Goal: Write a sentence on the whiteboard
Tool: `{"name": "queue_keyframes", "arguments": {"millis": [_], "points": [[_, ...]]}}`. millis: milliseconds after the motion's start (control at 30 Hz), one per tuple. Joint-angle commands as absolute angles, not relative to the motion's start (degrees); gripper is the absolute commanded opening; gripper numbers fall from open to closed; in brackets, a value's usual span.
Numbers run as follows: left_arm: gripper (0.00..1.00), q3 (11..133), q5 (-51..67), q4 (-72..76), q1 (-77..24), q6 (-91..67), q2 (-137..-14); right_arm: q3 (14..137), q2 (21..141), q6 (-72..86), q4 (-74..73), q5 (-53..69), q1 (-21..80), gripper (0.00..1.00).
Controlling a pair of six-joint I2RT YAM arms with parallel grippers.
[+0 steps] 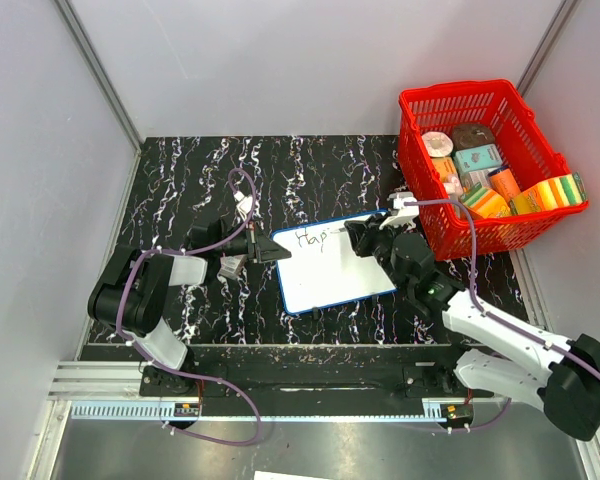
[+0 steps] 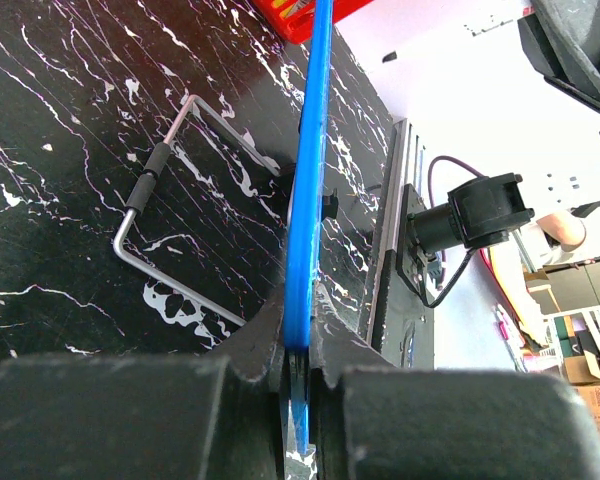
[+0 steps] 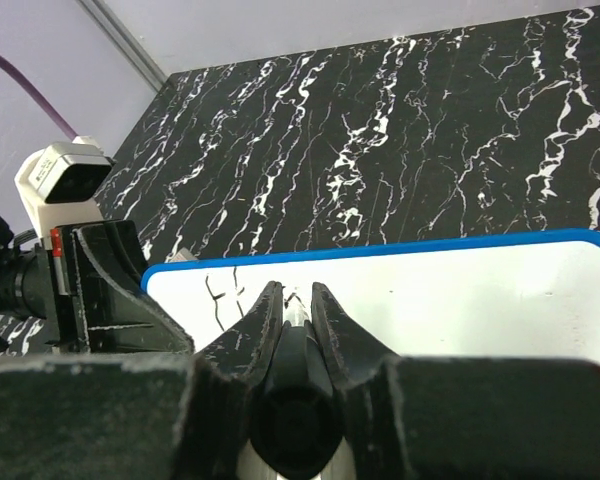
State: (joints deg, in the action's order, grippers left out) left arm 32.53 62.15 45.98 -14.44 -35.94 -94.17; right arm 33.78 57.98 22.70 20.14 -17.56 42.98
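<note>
Nearest on the black marbled bench (image 1: 180,180), the left claw (image 1: 263,246) reaches in from the left and is pinched tight on the left edge of the whiteboard (image 1: 340,272). In the left wrist view the board's blue rim runs edge-on straight up between the two dark fingers (image 2: 255,350), with no gap showing on either side. Just left of that rim in the same view, a bent metal wire (image 2: 155,170) with a short black sleeve lies against the bench. The right claw (image 1: 363,238) comes in from the near right and hangs over the far middle of the board, its fingers drawn almost together around a dark marker (image 3: 295,318) whose pale tip points down at the white surface. Whether the tip touches the board cannot be told. The whiteboard lies in the middle of the bench between the two claws, turned slightly so that its right end sits farther away than its left. The sentence (image 1: 312,238) so far is a few thin dark letters, about "Hap", near the board's far left corner, just left of the marker. Farther off at the far right corner stands a red basket (image 1: 450,98) holding small boxes and packets, close to the board's far right corner.
</note>
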Motion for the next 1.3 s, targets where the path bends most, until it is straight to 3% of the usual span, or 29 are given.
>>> {"name": "queue_keyframes", "arguments": {"millis": [0,1267], "points": [[0.0,32.9,58.1,43.6,-14.9,-29.1,-93.7,35.9,58.8,20.0,21.4,-21.3,42.5,0.0],[0.0,33.0,57.9,42.5,-15.0,-28.3,-93.4,37.1,65.2,21.4,20.3,-18.3,42.5,0.0]]}}
